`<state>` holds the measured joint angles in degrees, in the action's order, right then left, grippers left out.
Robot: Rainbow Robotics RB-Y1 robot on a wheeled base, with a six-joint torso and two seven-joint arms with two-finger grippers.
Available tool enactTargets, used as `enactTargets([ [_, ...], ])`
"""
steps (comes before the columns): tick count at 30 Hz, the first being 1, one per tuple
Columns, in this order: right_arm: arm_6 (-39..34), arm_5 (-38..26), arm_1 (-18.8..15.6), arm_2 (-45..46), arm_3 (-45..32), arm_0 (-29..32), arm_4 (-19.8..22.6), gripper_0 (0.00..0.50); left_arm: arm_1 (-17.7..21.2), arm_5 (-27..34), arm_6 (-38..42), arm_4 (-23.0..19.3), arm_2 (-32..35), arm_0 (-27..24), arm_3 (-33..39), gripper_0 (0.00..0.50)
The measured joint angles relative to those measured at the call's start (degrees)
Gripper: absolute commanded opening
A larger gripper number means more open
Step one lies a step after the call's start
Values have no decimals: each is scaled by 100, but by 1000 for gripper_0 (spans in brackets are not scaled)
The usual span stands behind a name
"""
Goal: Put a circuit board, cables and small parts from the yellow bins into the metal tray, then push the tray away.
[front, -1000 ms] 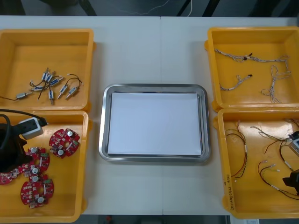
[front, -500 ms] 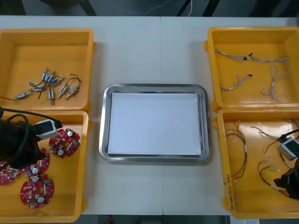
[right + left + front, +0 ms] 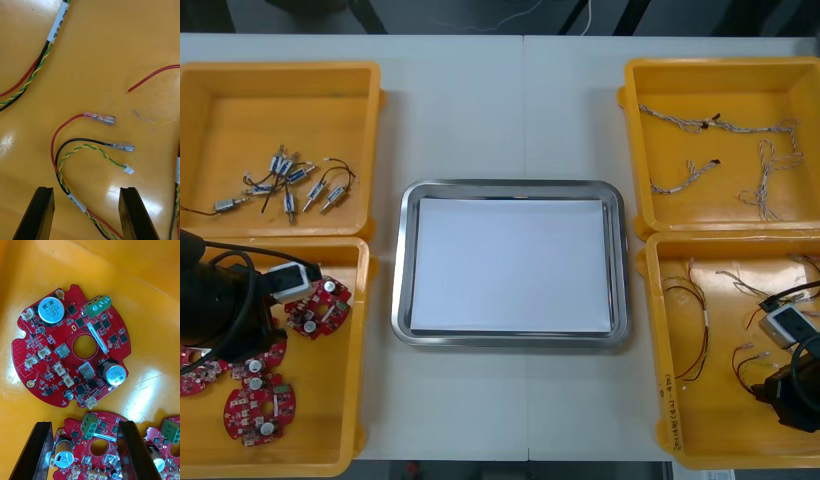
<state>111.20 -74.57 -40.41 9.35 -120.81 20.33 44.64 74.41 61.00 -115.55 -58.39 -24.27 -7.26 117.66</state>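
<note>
Left gripper [image 3: 84, 423] and right gripper [image 3: 86, 188] advanced, fingers [image 3: 41, 210] apart.

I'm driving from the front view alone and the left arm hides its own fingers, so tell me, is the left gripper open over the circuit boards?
Observer: Yes. In the left wrist view the left gripper is open, and a round red circuit board lies between its fingers.
Operator: And the right gripper, down in the cable bin?
Observer: The right gripper is open as well. A red and yellow cable on the floor of the yellow bin runs between its fingers, with its loose ends lying just beyond the fingertips.
</note>
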Motion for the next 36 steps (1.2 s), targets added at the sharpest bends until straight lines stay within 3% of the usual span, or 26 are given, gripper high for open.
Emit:
enactTargets([
  [36,-4,543,-143,-481,19,265,-572,500,158,-628,-12,89,-857,-392,-441,500],
])
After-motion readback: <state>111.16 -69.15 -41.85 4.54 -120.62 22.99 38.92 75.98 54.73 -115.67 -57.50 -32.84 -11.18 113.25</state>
